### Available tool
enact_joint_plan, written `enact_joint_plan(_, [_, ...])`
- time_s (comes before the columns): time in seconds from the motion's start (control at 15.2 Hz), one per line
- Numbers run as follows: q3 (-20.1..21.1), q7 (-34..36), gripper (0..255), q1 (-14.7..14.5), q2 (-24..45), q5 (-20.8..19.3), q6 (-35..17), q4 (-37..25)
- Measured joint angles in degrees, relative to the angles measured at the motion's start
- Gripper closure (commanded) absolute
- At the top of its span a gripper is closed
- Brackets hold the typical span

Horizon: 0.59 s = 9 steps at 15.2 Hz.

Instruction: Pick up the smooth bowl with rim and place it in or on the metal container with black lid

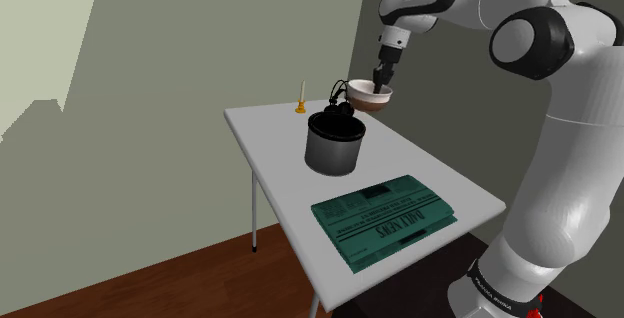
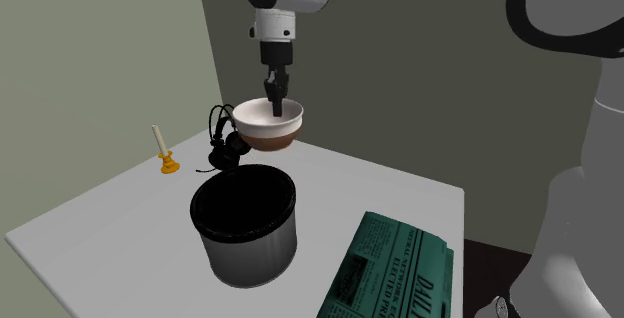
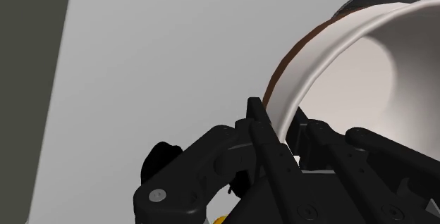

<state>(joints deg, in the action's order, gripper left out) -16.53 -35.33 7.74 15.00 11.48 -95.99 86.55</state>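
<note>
A white bowl with a brown underside hangs in the air above the table, behind the grey metal pot with its black top. My gripper is shut on the bowl's rim, one finger inside and one outside. In the shoulder view the bowl sits just beyond and to the right of the pot, with the gripper coming down onto it. In the wrist view the fingers clasp the white rim of the bowl, tilted, above the table.
Black headphones and a small candle in a yellow holder stand at the table's far side. A folded green newspaper lies at the front. The white table has a wall close behind it.
</note>
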Motion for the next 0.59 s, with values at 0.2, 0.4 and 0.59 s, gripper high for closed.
enact_joint_plan(0.2, [-0.08,0.22,255,0.13,-0.27,-0.11,2.11,-1.86])
enact_joint_plan(0.4, [-0.1,0.55,255,0.27,0.04,-0.06,4.5,-4.59])
enact_joint_plan(0.59, [-0.17,0.74,255,0.58,0.56,0.08,7.17,-7.76])
